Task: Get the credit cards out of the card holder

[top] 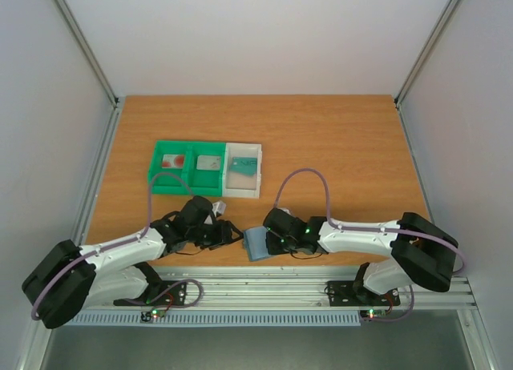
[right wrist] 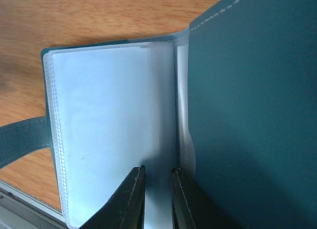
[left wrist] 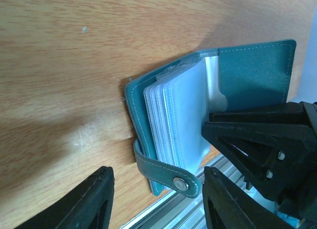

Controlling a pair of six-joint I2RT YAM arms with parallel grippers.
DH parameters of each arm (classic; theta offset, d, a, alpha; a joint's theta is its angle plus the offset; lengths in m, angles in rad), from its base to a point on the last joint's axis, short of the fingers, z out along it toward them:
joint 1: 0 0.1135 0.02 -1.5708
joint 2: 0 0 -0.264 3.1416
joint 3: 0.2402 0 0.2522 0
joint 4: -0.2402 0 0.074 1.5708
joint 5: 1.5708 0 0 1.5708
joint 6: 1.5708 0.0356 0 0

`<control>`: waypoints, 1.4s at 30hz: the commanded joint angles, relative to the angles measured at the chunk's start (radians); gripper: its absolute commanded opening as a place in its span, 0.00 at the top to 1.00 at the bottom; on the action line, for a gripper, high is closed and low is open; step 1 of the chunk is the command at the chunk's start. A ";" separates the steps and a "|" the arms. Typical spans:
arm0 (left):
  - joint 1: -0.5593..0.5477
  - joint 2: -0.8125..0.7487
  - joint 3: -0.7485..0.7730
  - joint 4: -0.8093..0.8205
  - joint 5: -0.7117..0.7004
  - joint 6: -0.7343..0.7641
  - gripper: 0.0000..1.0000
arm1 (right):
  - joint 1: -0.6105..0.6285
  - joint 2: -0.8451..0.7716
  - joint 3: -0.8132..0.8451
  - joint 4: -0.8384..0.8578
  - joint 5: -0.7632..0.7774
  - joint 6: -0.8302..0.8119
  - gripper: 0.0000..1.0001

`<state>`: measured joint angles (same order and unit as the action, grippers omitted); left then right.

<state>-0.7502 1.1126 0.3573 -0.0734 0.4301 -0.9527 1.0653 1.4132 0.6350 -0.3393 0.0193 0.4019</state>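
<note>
The card holder (top: 257,242) lies open at the table's near edge, teal-blue with a stack of clear sleeves (right wrist: 114,115) and a snap strap (left wrist: 166,170). No card shows in the top sleeve. My right gripper (right wrist: 157,170) rests its tips on the top sleeve beside the spine, jaws a narrow gap apart with only sleeve between them. It reaches in from the right in the left wrist view (left wrist: 257,140). My left gripper (left wrist: 158,177) is open, hovering just left of the holder with the strap between its fingers, touching nothing. Credit cards (top: 171,160) lie in the trays.
A green tray (top: 186,182) with two compartments and a white tray (top: 244,189) stand behind the arms, each holding a card. The metal rail (top: 264,286) runs right along the holder's near side.
</note>
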 commanded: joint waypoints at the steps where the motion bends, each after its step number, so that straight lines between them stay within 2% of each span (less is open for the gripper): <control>1: 0.002 0.020 0.007 0.096 0.004 0.018 0.50 | -0.025 -0.037 -0.068 0.102 -0.048 0.046 0.84; 10: -0.012 0.101 0.008 0.171 -0.009 0.017 0.50 | -0.083 -0.048 -0.194 0.266 -0.155 0.105 0.92; 20: -0.017 0.192 0.003 0.251 0.000 -0.001 0.58 | -0.130 -0.009 -0.264 0.400 -0.230 0.147 0.93; 27: -0.019 0.223 0.000 0.323 0.013 -0.026 0.71 | -0.138 0.005 -0.264 0.413 -0.252 0.150 0.94; 35: -0.018 0.181 -0.013 0.354 0.026 -0.041 0.99 | -0.143 0.035 -0.268 0.455 -0.290 0.156 0.94; 39: -0.019 0.135 -0.021 0.385 0.047 -0.069 1.00 | -0.145 0.048 -0.253 0.456 -0.302 0.147 0.94; 42: -0.019 0.101 -0.008 0.335 0.042 -0.067 1.00 | -0.144 0.035 -0.250 0.451 -0.299 0.146 0.93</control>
<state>-0.7609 1.2594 0.3443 0.2096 0.4488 -1.0111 0.9195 1.4227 0.3977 0.1768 -0.2829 0.5495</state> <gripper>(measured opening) 0.049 0.062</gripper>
